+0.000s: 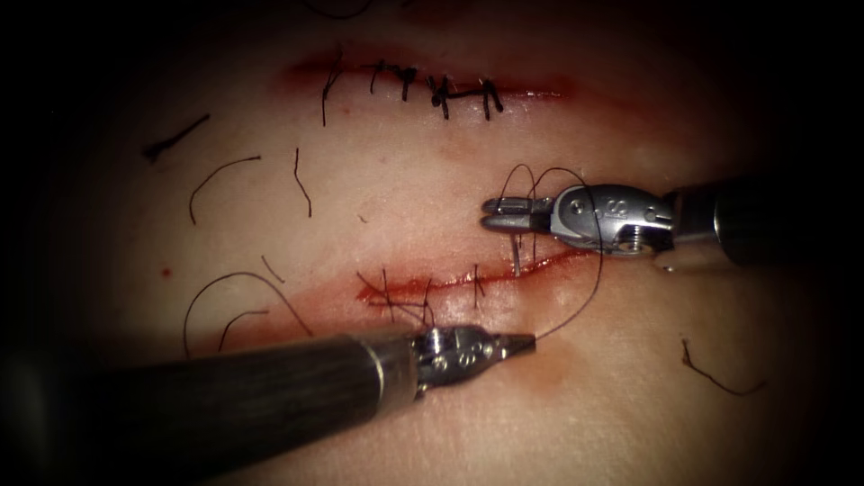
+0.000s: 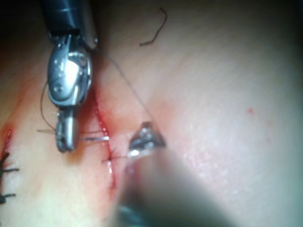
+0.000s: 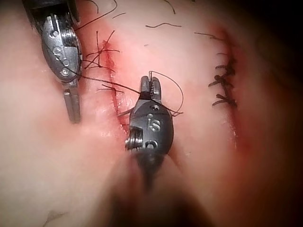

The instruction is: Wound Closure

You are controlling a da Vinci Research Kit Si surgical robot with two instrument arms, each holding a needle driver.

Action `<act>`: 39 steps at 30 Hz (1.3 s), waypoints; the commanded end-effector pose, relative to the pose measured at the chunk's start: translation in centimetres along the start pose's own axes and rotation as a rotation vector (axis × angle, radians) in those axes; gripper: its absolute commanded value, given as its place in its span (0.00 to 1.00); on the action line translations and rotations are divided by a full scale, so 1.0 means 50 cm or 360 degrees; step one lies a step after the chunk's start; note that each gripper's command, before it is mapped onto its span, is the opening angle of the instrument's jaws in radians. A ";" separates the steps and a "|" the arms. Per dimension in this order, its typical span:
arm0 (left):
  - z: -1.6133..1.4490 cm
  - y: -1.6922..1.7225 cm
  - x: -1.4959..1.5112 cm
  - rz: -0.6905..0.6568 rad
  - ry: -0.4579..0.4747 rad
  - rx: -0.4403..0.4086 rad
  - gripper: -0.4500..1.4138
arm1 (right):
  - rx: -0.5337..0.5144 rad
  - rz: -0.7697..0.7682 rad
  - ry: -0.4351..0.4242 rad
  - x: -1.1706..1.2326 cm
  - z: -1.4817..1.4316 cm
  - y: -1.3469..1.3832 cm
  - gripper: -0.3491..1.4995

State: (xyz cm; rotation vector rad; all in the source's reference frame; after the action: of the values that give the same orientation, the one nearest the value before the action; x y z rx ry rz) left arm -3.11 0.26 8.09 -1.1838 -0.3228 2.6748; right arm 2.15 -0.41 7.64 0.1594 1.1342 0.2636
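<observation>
Tissue (image 1: 630,378): needle (image 1: 516,256) stands in the cut (image 1: 450,281), pinched by right claw (image 1: 490,214); left claw (image 1: 529,342) pinches thread (image 1: 589,297) nearer

My left tool (image 1: 513,343) lies closed on the thread (image 1: 589,286) just below the lower cut (image 1: 468,277), blocking that edge. My right tool (image 1: 504,214), closed on the needle (image 1: 516,255) standing in the cut, bars the strip above it. Thread loops (image 1: 531,180) crowd there. Bare tissue (image 1: 630,423) lower right lies free, save one cut end (image 1: 720,378). Loose ends (image 1: 220,175) litter the left.
</observation>
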 end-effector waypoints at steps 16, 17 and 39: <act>0.0055 -0.0005 -0.0051 0.0021 -0.0025 -0.0014 0.00 | -0.0002 0.0076 0.0001 -0.0004 0.0015 -0.0001 0.00; 0.0055 -0.0005 -0.0051 0.0021 -0.0025 -0.0014 0.00 | -0.0001 0.0085 0.0001 -0.0004 0.0015 -0.0001 0.00; 0.0062 -0.0012 -0.0063 0.0019 -0.0034 -0.0018 0.00 | 0.0105 0.0165 0.0016 0.0002 0.0018 0.0020 0.00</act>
State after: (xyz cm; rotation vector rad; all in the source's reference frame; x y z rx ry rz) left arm -3.07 0.24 8.47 -1.1635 -0.3313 2.7018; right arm 2.17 -0.28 7.62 0.2751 1.1593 0.2935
